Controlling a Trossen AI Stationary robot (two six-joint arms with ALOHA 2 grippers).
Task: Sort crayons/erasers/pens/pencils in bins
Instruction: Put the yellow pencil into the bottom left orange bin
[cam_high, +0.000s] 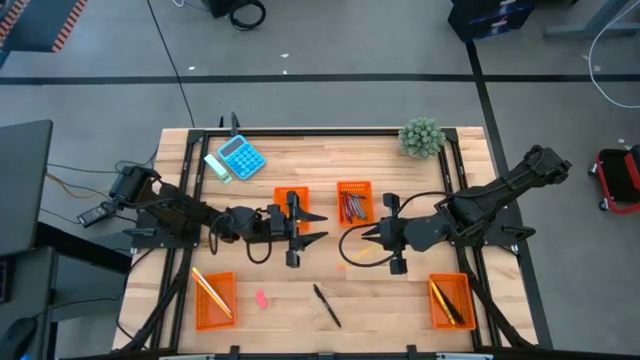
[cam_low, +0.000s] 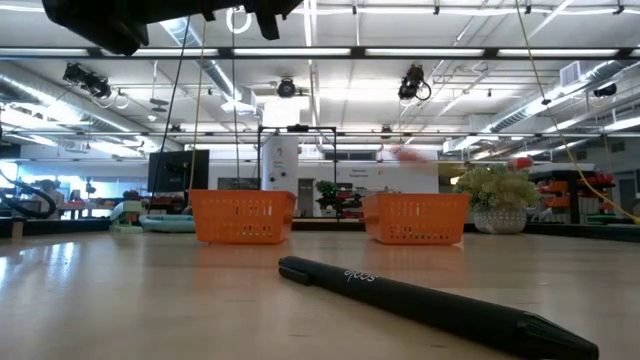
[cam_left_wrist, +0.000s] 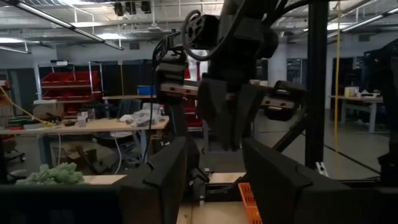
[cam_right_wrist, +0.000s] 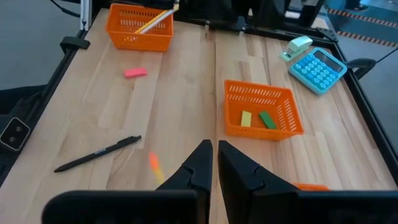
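The left gripper (cam_high: 318, 227) hangs over the middle of the pale wooden desk (cam_high: 400, 300), its fingers spread wide and empty above the orange slotted plastic bin (cam_right_wrist: 261, 115) that holds a yellow eraser block (cam_right_wrist: 246, 118) and a green eraser block (cam_right_wrist: 267, 119). The right gripper (cam_high: 366, 236) sits just beside it, fingers pressed together and holding nothing. A second orange bin (cam_high: 353, 201) carries short reddish crayons (cam_high: 352, 208). Near the desk's front edge, one corner bin (cam_high: 214, 299) holds long yellow pencils (cam_high: 209, 291), and the other (cam_high: 451, 301) holds more sticks. A pink eraser block (cam_high: 261, 298) and a slim black pen (cam_high: 326, 305) lie loose between them
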